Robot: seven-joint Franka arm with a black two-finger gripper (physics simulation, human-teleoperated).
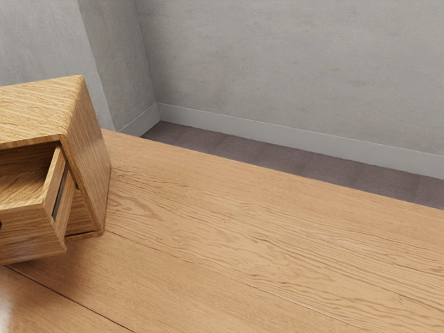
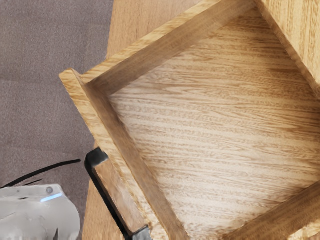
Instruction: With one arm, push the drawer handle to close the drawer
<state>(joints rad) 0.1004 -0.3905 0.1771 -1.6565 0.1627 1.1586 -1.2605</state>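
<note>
We can't tell how far open our hand is or whether it holds anything. Below it are the black handle (image 2: 106, 195) and the drawer (image 2: 200, 125), standing open from the cabinet (image 1: 89, 152), with the table (image 1: 243, 236) farther down.

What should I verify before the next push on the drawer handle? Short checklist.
1. Drawer open, so a push is needed: ok, it stands out from the cabinet.
2. Handle in the wrist view: ok, black bar on the drawer front.
3. Drawer interior: ok, nothing lies on the visible floor.
4. Tool in contact with the handle: cannot tell.
5. Drawer fully closed: not ok.
</note>
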